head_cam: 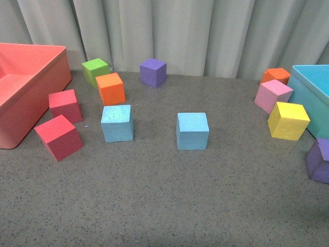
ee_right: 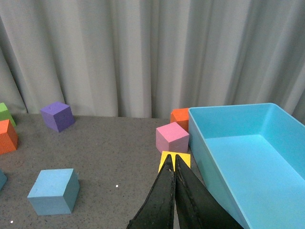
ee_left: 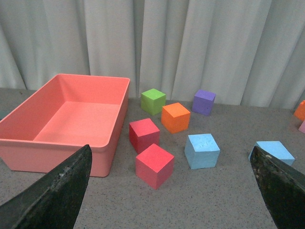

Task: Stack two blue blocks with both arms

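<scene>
Two light blue blocks rest apart on the grey table: one left of centre [head_cam: 117, 122], one at centre [head_cam: 193, 130]. In the left wrist view the first block [ee_left: 202, 150] lies between my wide-open fingers [ee_left: 57, 191], and the second block [ee_left: 275, 150] peeks past the other finger. My left gripper [ee_left: 171, 191] is open and empty, short of both blocks. In the right wrist view one blue block [ee_right: 53, 191] sits off to the side. My right gripper [ee_right: 172, 160] is shut and empty, its tips over a yellow cube [ee_right: 172, 159]. No arm shows in the front view.
A red bin [head_cam: 20, 87] stands at left, a turquoise bin [head_cam: 313, 95] at right. Two red cubes [head_cam: 59, 137] [head_cam: 66, 105], an orange cube [head_cam: 110, 88], a green cube [head_cam: 95, 70] and a purple cube [head_cam: 153, 72] lie around the blue blocks. Pink [head_cam: 272, 95], yellow [head_cam: 288, 120], orange [head_cam: 276, 75] and purple [head_cam: 320, 160] cubes lie at right.
</scene>
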Motion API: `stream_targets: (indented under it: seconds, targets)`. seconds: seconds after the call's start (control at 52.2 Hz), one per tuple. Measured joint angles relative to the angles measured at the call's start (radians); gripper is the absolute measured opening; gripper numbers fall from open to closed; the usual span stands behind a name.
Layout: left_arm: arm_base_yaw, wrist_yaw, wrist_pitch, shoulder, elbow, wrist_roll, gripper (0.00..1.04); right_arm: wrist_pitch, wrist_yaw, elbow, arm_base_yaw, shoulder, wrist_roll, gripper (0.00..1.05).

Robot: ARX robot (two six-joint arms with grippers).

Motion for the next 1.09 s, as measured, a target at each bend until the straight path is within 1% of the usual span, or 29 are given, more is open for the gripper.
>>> stream_targets:
  seconds: [0.096, 0.153, 0.23, 0.575, 1.092]
  targets:
    - [0.000, 0.000, 0.000, 0.000, 0.000, 0.000, 0.98, -0.068, -0.018, -0.041, -0.022, -0.106, 0.000, 0.01]
    - [0.000, 0.000, 0.000, 0.000, 0.000, 0.000, 0.98, -0.117, -0.087, -0.060, -0.073, -0.174, 0.000, 0.01]
    - [0.000, 0.000, 0.000, 0.000, 0.000, 0.000, 0.98, -0.175, -0.090, -0.078, -0.100, -0.254, 0.000, 0.01]
    - [0.000, 0.000, 0.000, 0.000, 0.000, 0.000, 0.98, -0.437, -0.097, -0.119, -0.101, -0.562, 0.000, 0.01]
    - [0.000, 0.000, 0.000, 0.000, 0.000, 0.000, 0.98, -0.749, -0.097, -0.122, -0.101, -0.894, 0.000, 0.01]
